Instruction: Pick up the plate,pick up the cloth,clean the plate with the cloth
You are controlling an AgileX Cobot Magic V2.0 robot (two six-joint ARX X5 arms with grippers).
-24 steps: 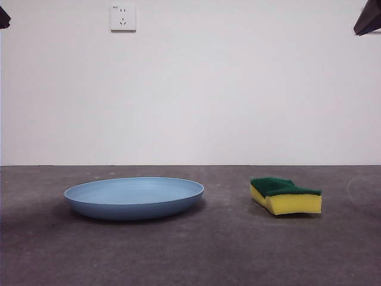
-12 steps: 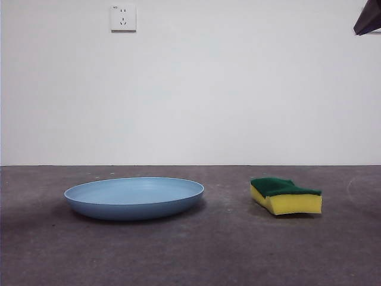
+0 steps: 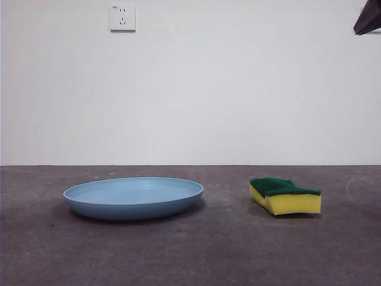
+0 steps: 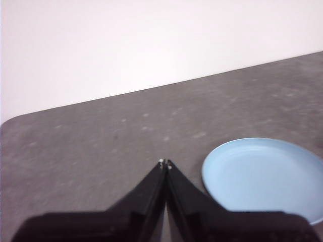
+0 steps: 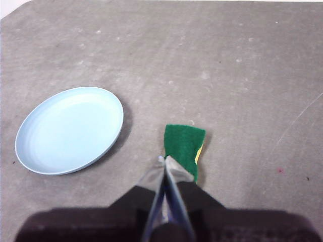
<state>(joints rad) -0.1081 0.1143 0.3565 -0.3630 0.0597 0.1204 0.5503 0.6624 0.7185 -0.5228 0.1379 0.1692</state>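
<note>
The light-blue plate (image 3: 134,198) rests flat on the grey table, left of centre in the front view. The cloth (image 3: 285,195), a yellow sponge with a dark green top, lies to its right with bare table between them. My left gripper (image 4: 165,164) is shut and empty, hovering high beside the plate (image 4: 262,176). My right gripper (image 5: 164,160) is shut and empty too, held well above the table short of the cloth (image 5: 184,144), with the plate (image 5: 70,128) off to one side. In the front view only a black tip (image 3: 368,18) shows at the top right corner.
A white wall with a power socket (image 3: 122,18) stands behind the table. The table's back edge (image 4: 151,88) and a rounded corner show in the left wrist view. A faint scratch mark (image 5: 298,118) crosses the table beyond the cloth.
The black tip at the top left corner of the front view has gone out of the picture. The plate and cloth have stayed where they were.
</note>
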